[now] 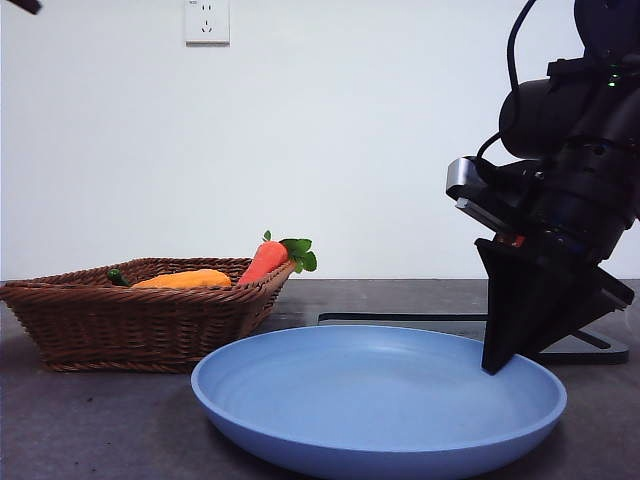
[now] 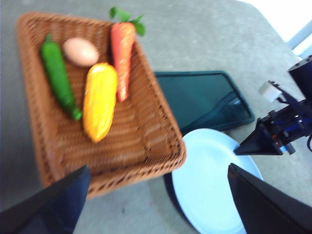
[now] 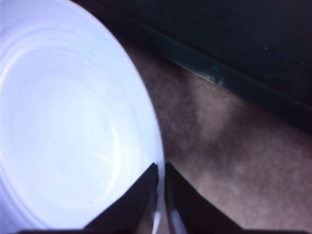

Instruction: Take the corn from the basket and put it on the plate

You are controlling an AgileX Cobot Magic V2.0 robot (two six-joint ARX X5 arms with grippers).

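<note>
The corn (image 2: 99, 101) lies in the basket (image 2: 151, 146) at left. The left pincer (image 2: 156, 195) hangs released above. The right pincer (image 3: 161, 168) tilts down, clenched on the plate (image 3: 73, 122) rim. Grey table (image 1: 100, 420), white wall.

My right hand (image 3: 161, 168) sits at the plate (image 3: 58, 122) rim, jaws nearly together with the light-blue rim edge between their tips. Beside it I see mottled brownish tabletop (image 3: 224, 146), then a dark tray (image 3: 234, 44) edge.
</note>
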